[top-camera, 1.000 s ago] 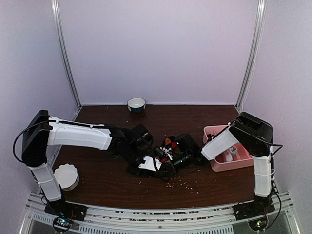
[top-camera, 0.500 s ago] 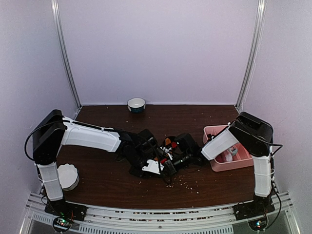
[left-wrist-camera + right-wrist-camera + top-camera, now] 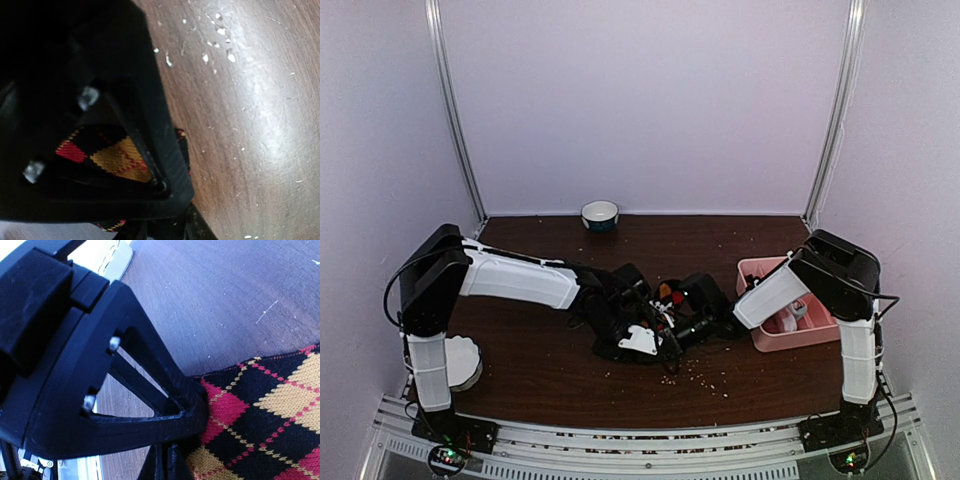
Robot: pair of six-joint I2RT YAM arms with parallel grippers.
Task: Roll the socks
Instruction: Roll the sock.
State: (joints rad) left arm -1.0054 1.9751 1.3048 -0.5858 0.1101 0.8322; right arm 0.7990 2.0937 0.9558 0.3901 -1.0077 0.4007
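Counted one argyle sock (image 3: 260, 410), black with red and yellow diamonds, at the middle of the table (image 3: 540, 370), between two arms. Found the right gripper (image 3: 182, 435) clamped tight on that sock's corner. Could not tell how wide the left gripper (image 3: 660, 325) stood; saw one finger (image 3: 150, 125) lying over the same sock. Counted one blue-and-white bowl (image 3: 600, 214) at the far edge, one pink bin (image 3: 790, 342) by the right edge, one white dish (image 3: 458, 362) near the near left corner. Noted pale crumbs (image 3: 705, 378) toward the near edge.
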